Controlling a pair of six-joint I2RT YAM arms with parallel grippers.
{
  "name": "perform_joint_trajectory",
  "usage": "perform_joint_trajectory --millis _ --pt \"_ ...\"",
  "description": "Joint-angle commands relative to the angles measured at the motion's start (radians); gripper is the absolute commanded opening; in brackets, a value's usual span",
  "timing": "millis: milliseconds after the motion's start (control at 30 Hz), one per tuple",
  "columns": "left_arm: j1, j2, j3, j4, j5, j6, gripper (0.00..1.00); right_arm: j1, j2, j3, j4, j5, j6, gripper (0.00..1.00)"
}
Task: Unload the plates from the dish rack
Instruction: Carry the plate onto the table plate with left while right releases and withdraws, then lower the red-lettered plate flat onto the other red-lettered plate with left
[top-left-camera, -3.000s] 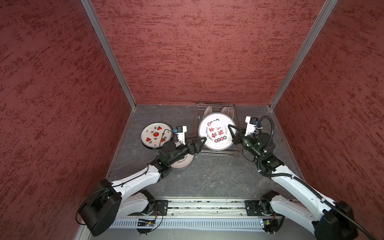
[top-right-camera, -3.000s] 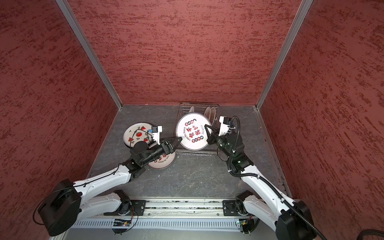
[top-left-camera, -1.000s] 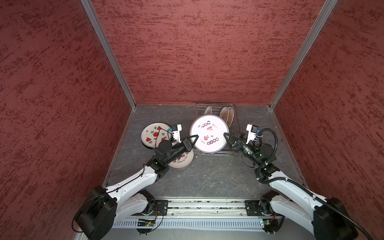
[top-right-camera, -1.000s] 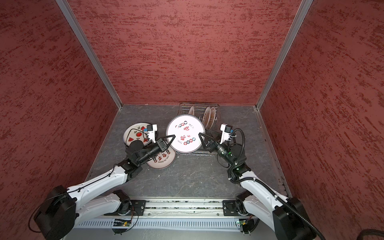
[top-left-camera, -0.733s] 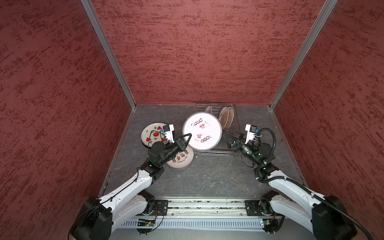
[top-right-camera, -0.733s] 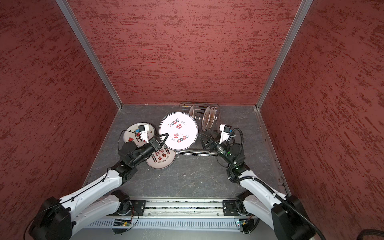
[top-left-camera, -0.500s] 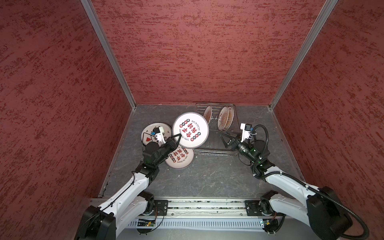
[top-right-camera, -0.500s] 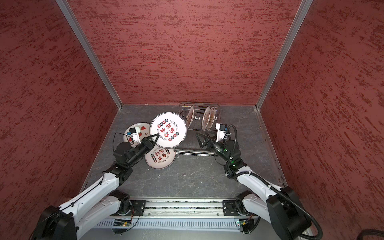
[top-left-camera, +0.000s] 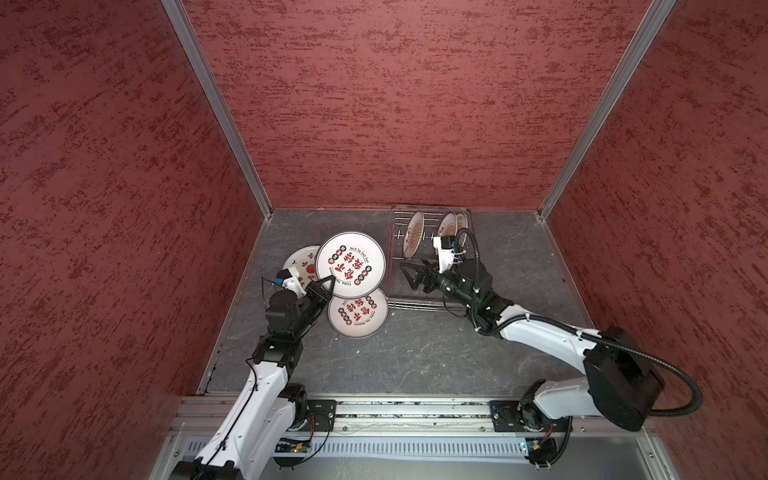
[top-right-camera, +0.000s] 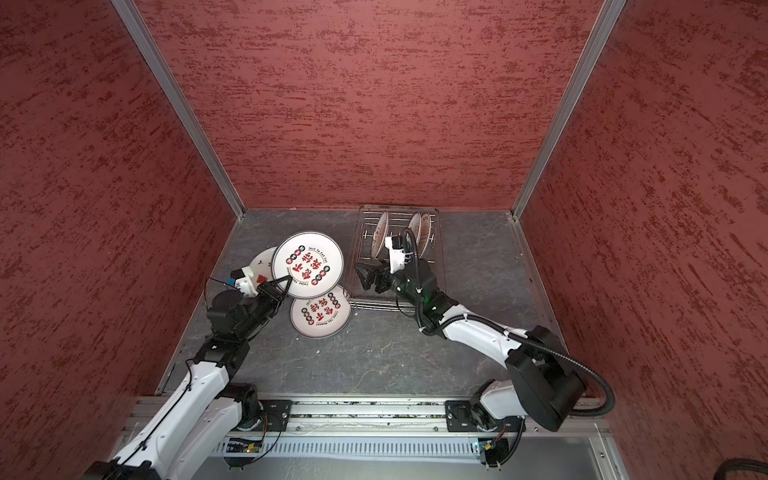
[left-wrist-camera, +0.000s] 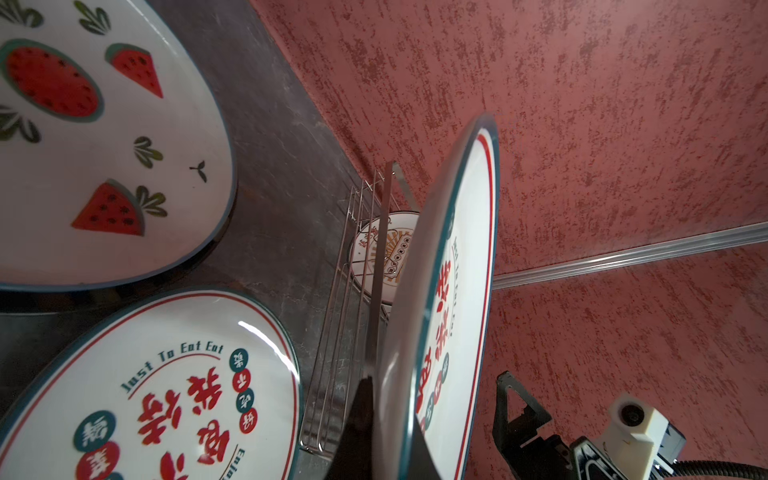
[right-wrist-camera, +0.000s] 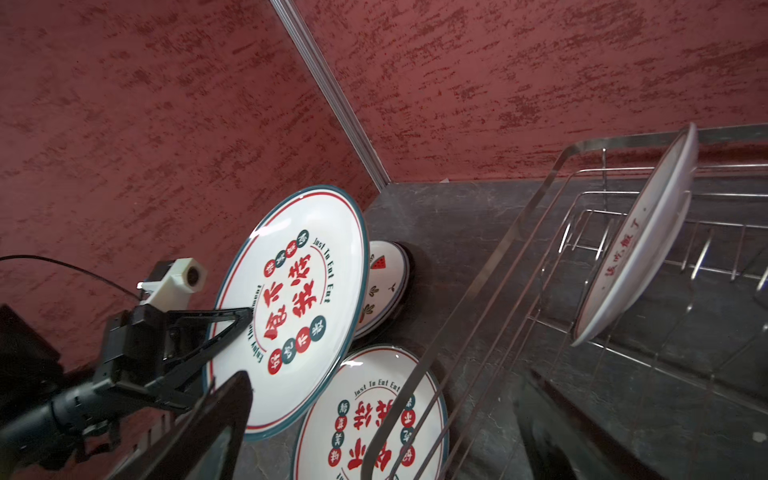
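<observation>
Red textured walls (top-left-camera: 374, 104) w/ alu corner strips (top-left-camera: 217, 108), dk grey slate-look floor (top-left-camera: 415, 353), even light.

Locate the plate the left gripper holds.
In both top views the held plate is left of centre, pinched at its rim by the left gripper, raised above the flat red-character plate and just left of the dish rack.

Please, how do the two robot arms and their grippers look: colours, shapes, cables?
The left arm and right arm have white shells and black joints. The left gripper and right gripper are black, with triangular open-frame fingers. Each wrist carries a small white camera housing. A black ribbed hose loops off the right arm; a thin black cable runs along the left.
</observation>
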Motion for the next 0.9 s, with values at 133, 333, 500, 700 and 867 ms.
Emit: perform_joint_trajectory --millis 133,333,500,700,867 --pt "0.007 -0.033 -0.014 -0.141 -0.07 -0.032 0.0 0.052 0.101 0.116 -0.122 0.19 -0.09 0.99" --pt "0.005 -0.028 -0.006 -0.239 -0.109 -0.044 0.0 0.075 0.14 0.146 -0.139 0.193 -0.135 0.99" --pt "-0.003 -0.015 -0.021 -0.219 -0.106 -0.045 0.0 0.102 0.19 0.201 -0.194 0.236 -0.157 0.99" --pt "-0.038 0.011 -0.026 -0.239 -0.119 -0.021 0.0 0.113 0.205 0.197 -0.16 0.176 -0.177 0.99" --pt "-0.042 0.02 -0.054 -0.232 -0.112 -0.036 0.0 0.114 0.213 0.204 -0.164 0.21 -0.173 0.99"
